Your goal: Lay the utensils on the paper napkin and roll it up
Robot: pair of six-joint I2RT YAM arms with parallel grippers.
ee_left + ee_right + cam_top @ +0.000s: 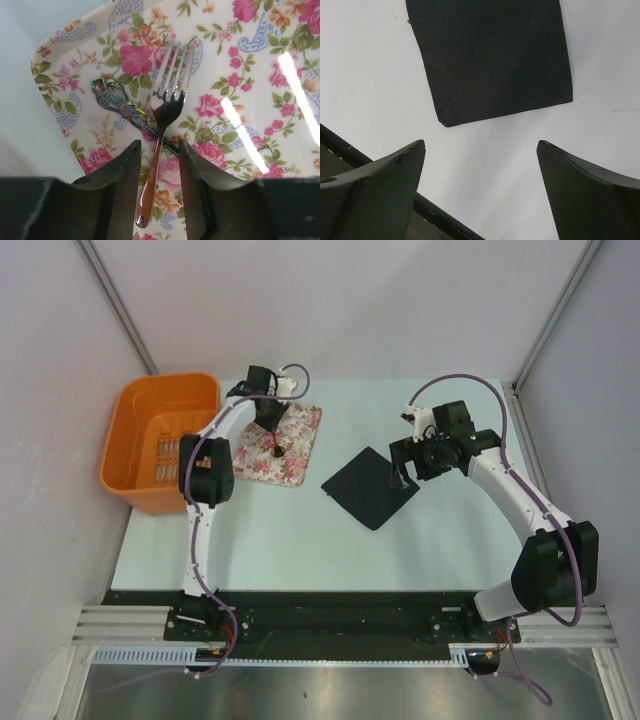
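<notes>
While the left tool (159,146) stands apart astride its handle, the fork (169,106) points tines-first away from it.

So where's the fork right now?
In the left wrist view, the fork lies on the flowery tray at the table's left, its handle between the left hand's fingers, crossing a rainbow-coloured utensil.

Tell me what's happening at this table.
The left fingers are down over the floral tray, straddling the handle of a fork that lies across a second, iridescent utensil; neither is lifted yet. The right fingers hang wide open above the black napkin, which lies flat on the table with nothing on it. No utensil has reached the napkin, and rolling hasn't started.
</notes>
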